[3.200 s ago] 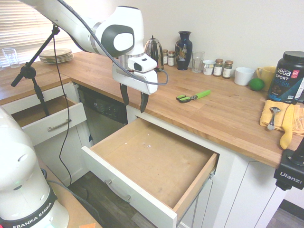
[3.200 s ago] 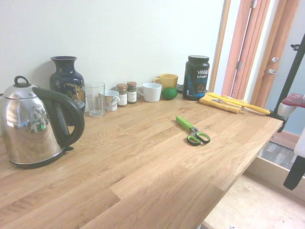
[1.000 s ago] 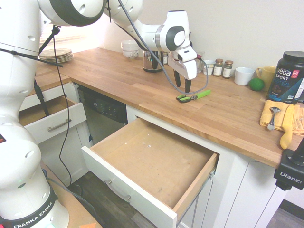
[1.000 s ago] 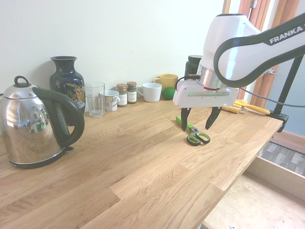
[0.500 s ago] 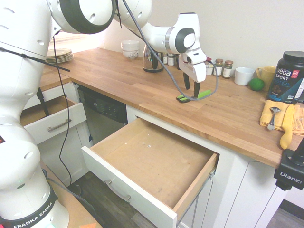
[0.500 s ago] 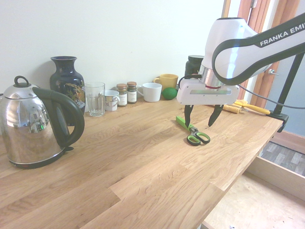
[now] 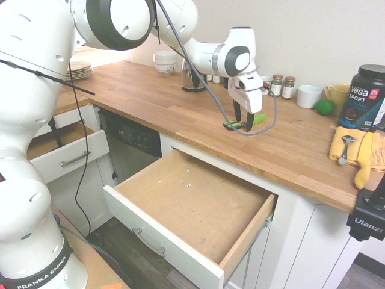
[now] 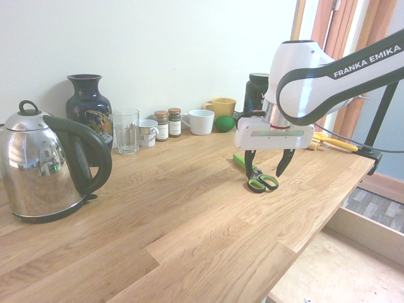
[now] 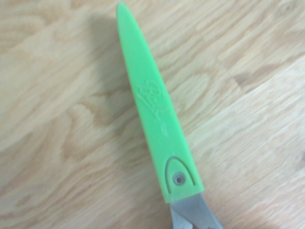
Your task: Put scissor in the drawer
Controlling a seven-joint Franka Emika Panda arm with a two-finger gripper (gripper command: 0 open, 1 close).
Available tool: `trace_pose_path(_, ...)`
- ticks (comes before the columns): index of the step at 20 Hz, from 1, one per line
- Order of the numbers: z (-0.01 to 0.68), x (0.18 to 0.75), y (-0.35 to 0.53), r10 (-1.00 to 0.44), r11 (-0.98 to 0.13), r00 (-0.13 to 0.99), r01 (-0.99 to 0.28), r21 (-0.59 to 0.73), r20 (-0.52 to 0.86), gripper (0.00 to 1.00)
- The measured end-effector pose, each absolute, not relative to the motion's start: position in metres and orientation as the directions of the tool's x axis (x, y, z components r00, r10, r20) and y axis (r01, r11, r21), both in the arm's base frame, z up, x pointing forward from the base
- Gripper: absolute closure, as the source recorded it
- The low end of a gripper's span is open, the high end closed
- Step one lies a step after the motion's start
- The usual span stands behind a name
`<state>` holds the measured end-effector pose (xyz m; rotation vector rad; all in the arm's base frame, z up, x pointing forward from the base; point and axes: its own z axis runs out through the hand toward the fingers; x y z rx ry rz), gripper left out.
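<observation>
The scissor (image 7: 257, 119) lies flat on the wooden counter, its lime-green blade part (image 8: 239, 160) toward the wall and its dark loops (image 8: 262, 184) toward the counter's edge. My gripper (image 8: 264, 176) hangs open right over it, one finger on each side of the pivot, tips well above the wood. In the first exterior view the gripper (image 7: 243, 124) covers the scissor's middle. The wrist view shows the green blade part (image 9: 155, 114) from close by. The drawer (image 7: 192, 198) stands pulled open below the counter's front edge, and its plywood floor (image 8: 341, 265) is bare.
A smaller white drawer (image 7: 60, 150) is open at the left. Kettle (image 8: 44, 164), vase (image 8: 89, 107), glass (image 8: 126, 130), spice jars (image 8: 168, 123) and mugs (image 8: 201, 122) line the wall. A black tub (image 7: 365, 96), a lime (image 7: 325, 106) and a spoon on yellow cloth (image 7: 361, 150) sit right.
The gripper has come down a little and moved far across from the drawer to the scissor; its fingers now hang well above it. The jaws stayed open and the scissor has not moved.
</observation>
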<state>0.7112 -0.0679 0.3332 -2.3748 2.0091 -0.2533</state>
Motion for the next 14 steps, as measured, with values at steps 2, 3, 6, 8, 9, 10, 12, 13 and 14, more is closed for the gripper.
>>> trace_pose_path(2,0.3317,0.7122,-0.0678,-0.982,-0.171,0.158,-0.978,-0.124,0.107,0.0)
trace_pose_path(3,0.3315,0.7124,-0.0679,-0.982,-0.171,0.158,-0.977,-0.124,0.106,0.0)
trace_pose_path(6,0.3316,0.7126,-0.0682,-0.981,-0.173,0.161,-0.977,-0.126,0.105,1.0)
trace_pose_path(8,0.3316,0.7129,-0.0684,-0.981,-0.176,0.163,-0.976,-0.128,0.107,1.0)
trace_pose_path(9,0.3315,0.713,-0.0685,-0.981,-0.177,0.164,-0.976,-0.129,0.107,1.0)
trace_pose_path(10,0.3315,0.7131,-0.0685,-0.981,-0.178,0.165,-0.976,-0.129,0.107,1.0)
trace_pose_path(12,0.3317,0.7133,-0.0686,-0.98,-0.179,0.165,-0.975,-0.131,0.108,1.0)
trace_pose_path(13,0.3318,0.7135,-0.0686,-0.98,-0.179,0.166,-0.975,-0.132,0.108,1.0)
trace_pose_path(14,0.3318,0.7136,-0.0687,-0.98,-0.18,0.166,-0.975,-0.133,0.108,1.0)
